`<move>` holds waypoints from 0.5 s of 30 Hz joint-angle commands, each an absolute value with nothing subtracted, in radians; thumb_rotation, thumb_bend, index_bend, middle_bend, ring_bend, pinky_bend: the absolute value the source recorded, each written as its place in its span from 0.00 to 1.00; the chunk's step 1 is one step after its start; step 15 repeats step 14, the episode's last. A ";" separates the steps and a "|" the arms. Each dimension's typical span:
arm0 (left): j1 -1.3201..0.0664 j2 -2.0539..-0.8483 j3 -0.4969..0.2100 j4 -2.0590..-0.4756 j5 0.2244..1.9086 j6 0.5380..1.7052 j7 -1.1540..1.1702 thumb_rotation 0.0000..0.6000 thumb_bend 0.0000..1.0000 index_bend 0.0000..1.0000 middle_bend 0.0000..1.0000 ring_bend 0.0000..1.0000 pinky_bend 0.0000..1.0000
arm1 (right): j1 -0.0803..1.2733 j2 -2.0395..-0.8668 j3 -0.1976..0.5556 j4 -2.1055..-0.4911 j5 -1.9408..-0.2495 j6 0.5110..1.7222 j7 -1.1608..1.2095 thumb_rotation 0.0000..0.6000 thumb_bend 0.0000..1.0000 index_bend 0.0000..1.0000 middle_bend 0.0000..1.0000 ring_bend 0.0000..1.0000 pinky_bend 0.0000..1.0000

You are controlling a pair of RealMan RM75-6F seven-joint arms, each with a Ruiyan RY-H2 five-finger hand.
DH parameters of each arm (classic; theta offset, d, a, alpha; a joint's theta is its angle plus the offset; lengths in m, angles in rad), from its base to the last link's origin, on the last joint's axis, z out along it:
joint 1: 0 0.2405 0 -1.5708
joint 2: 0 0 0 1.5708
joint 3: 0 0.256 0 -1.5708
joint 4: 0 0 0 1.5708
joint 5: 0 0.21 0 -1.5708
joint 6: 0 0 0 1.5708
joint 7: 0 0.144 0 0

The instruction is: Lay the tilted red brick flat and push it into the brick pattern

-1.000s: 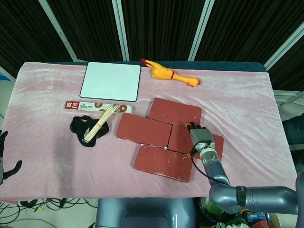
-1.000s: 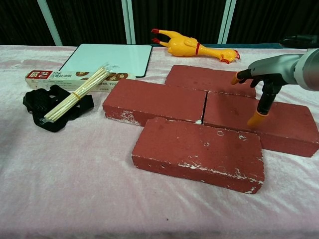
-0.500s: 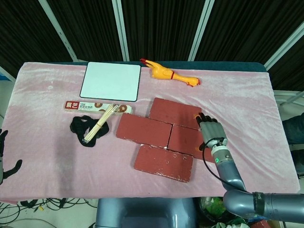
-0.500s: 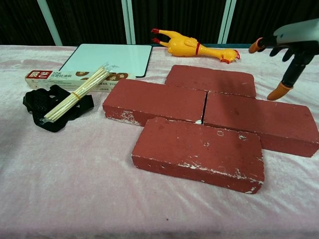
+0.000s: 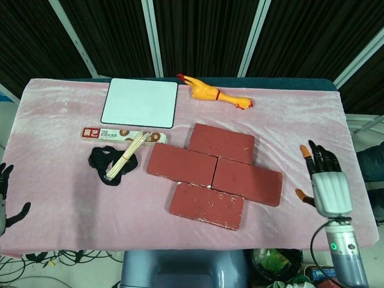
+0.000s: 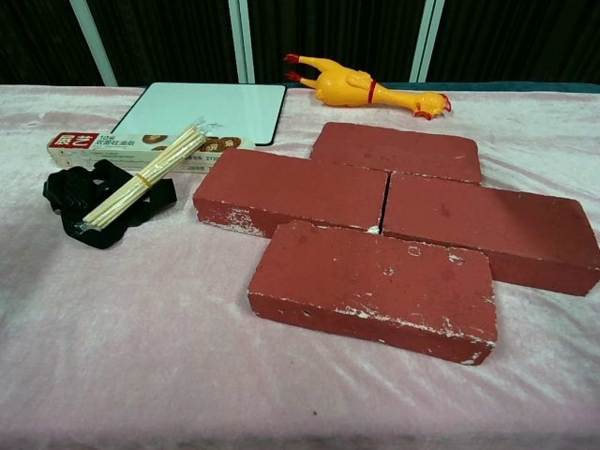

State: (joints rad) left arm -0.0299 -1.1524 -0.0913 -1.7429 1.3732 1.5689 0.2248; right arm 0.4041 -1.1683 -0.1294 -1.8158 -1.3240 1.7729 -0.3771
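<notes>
On the pink cloth (image 5: 72, 180), four red bricks (image 5: 213, 174) lie flat, touching in a staggered pattern. They look heavy, stiff and gritty, best pushed on a long side. The right hand (image 5: 324, 180), right of them, spreads empty fingers; the left hand (image 5: 6, 204), far left, shows too little to tell.

Open cloth (image 5: 312, 126) rt of bricks (image 5: 216, 174)
</notes>
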 commanded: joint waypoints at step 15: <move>-0.025 -1.140 -0.066 -1.742 1.432 1.567 0.169 1.00 0.25 0.08 0.02 0.00 0.00 | 0.210 -1.278 -0.156 -1.449 -1.367 1.747 -0.184 1.00 0.00 0.00 0.00 0.05 0.14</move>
